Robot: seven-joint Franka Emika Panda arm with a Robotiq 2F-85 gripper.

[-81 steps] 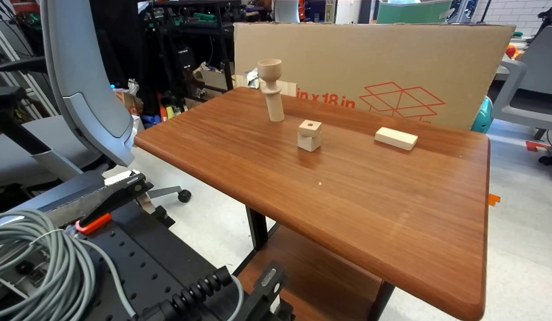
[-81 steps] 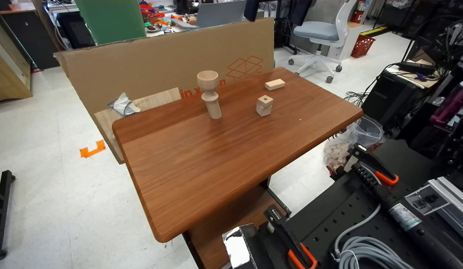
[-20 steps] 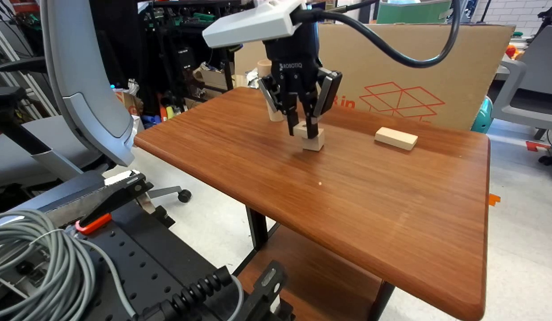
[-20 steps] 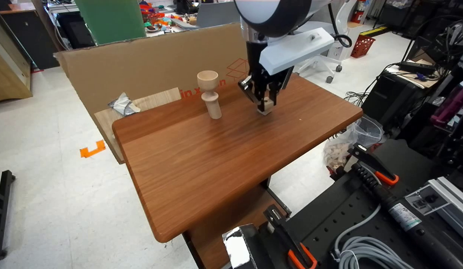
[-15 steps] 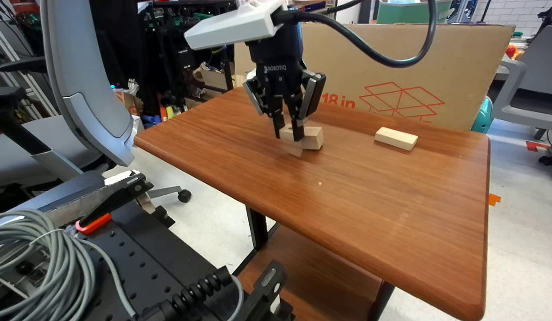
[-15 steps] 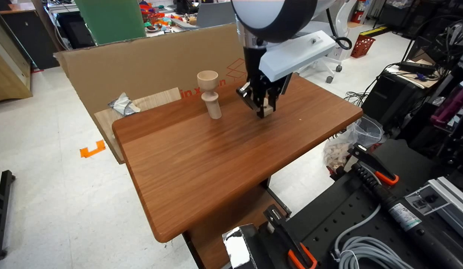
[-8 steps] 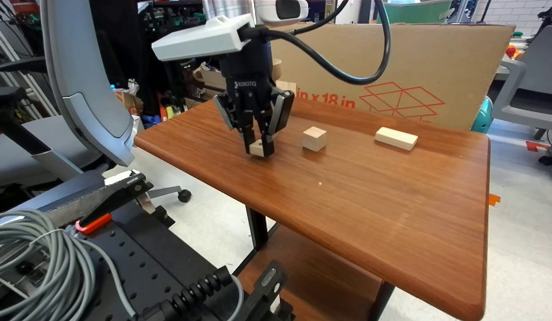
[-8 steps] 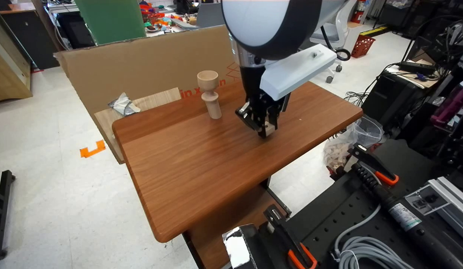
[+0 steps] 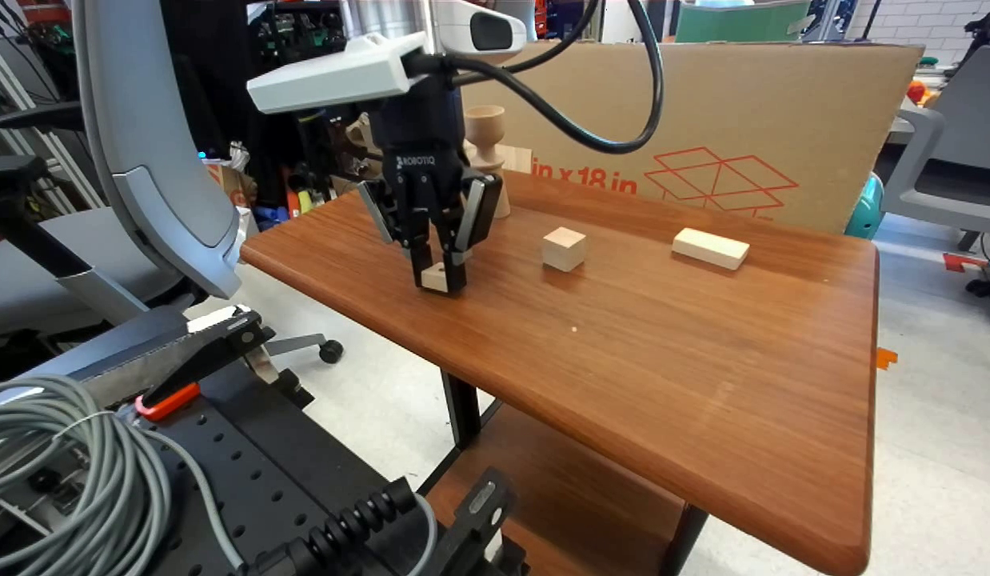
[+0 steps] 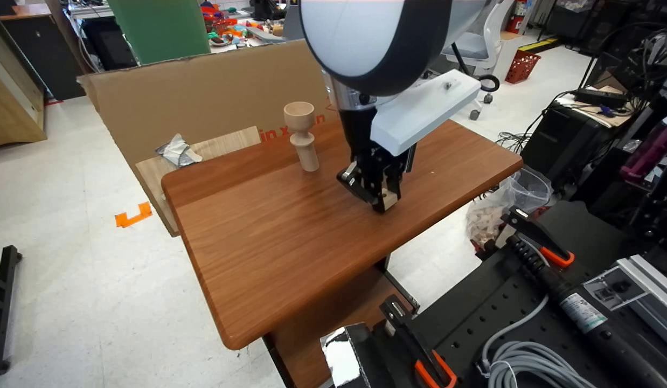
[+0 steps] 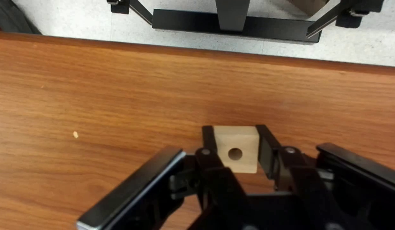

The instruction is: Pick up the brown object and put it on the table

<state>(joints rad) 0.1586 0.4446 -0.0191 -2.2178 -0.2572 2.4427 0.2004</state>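
Observation:
The brown object [image 11: 236, 138], a squarish light wooden block with a dark hole in its top face, sits between the two black fingertips of my gripper [image 11: 235, 142]. Both pads press against its sides, so the gripper is shut on it. In both exterior views the gripper [image 9: 439, 282] points down low over the table [image 9: 663, 376], with the block [image 10: 389, 199] partly hidden behind the fingers. Whether its underside touches the glossy reddish-brown top I cannot tell.
A plain wooden cube [image 9: 563, 250] stands beside the gripper, and a flat pale bar [image 9: 710, 249] lies further off. A tall goblet-shaped wooden piece [image 10: 302, 137] rises behind the gripper. Cardboard [image 9: 743, 104] lines the table's back; a straight table edge [image 11: 197, 52] runs near the block.
The block sat on top of the cube earlier. My gripper has carried it off sideways and down to near table level, towards the table edge. The cube has stayed behind.

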